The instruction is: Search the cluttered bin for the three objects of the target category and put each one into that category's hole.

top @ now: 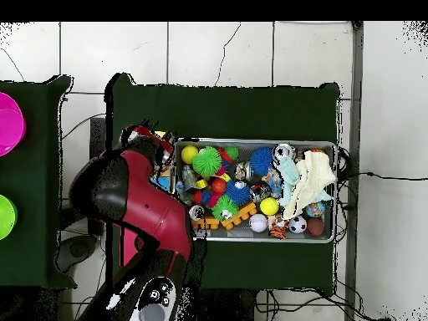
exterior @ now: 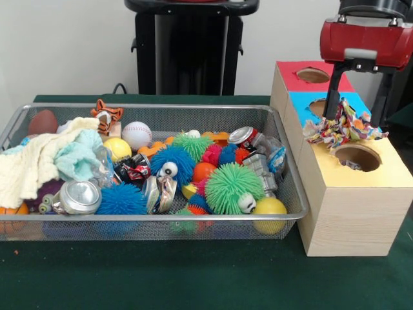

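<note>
Our claw [exterior: 337, 111] is open around a speckled rag piece [exterior: 343, 129], which rests at the rim of the yellow-topped box's hole [exterior: 358, 157], toward the worktop's [exterior: 193, 278] right edge in the front view. We judge the limp cloth sits off-centre toward the blue-topped box [exterior: 322, 106], so it could drape over the edge or snag. We can pick out the other pieces in the wire-mesh bin [exterior: 155, 223].
</note>
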